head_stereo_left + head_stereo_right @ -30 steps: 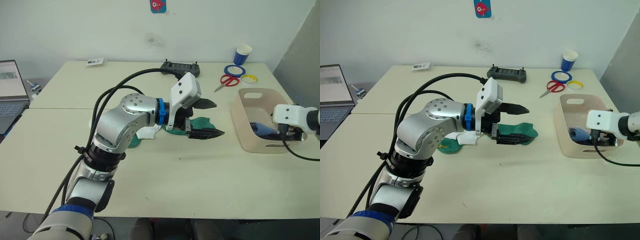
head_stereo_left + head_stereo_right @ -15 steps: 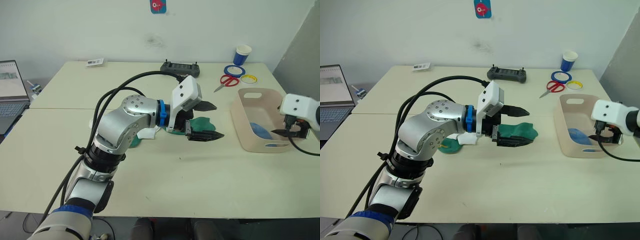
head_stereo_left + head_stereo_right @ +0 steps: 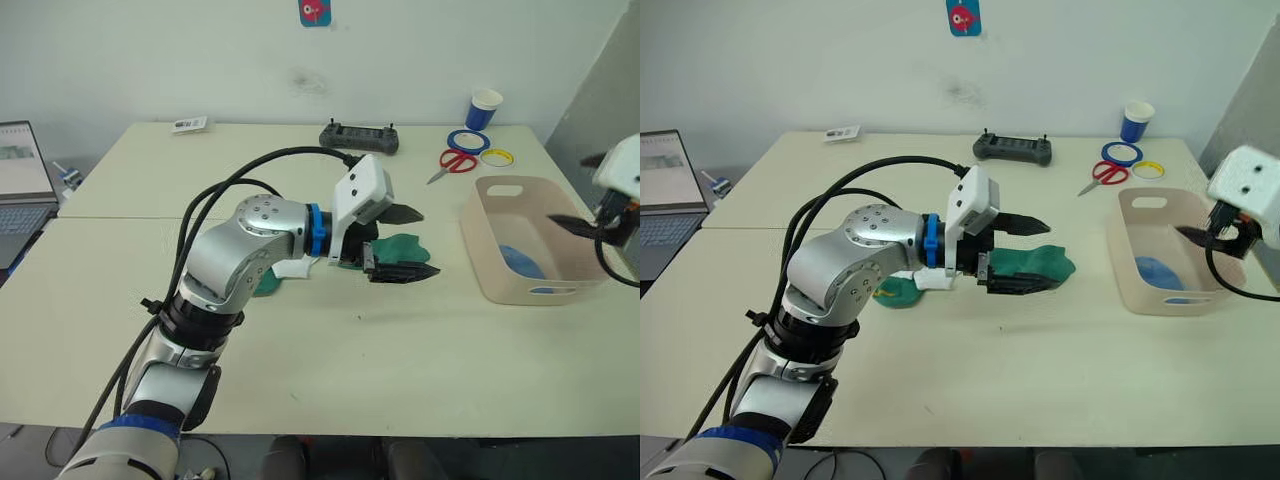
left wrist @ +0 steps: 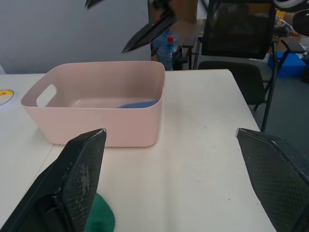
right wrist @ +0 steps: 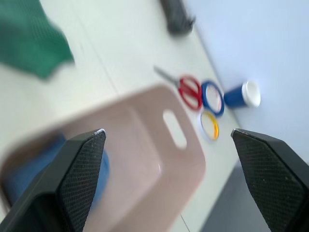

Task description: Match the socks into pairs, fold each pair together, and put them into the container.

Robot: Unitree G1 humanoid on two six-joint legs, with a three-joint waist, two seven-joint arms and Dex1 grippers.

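Inside the beige-pink container at the worktop's right side lies a folded light blue sock pair, so one pair is judged stowed. The right gripper hangs above the container, fingers apart and empty. The left gripper hovers spread open over the dark green socks at mid-worktop, beside a white sock; green and white pairs remain unfolded.

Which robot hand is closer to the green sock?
Left. The left hand hovers right over the dark green sock mid-table; the right hand is far off, above the pale pink plastic tub.
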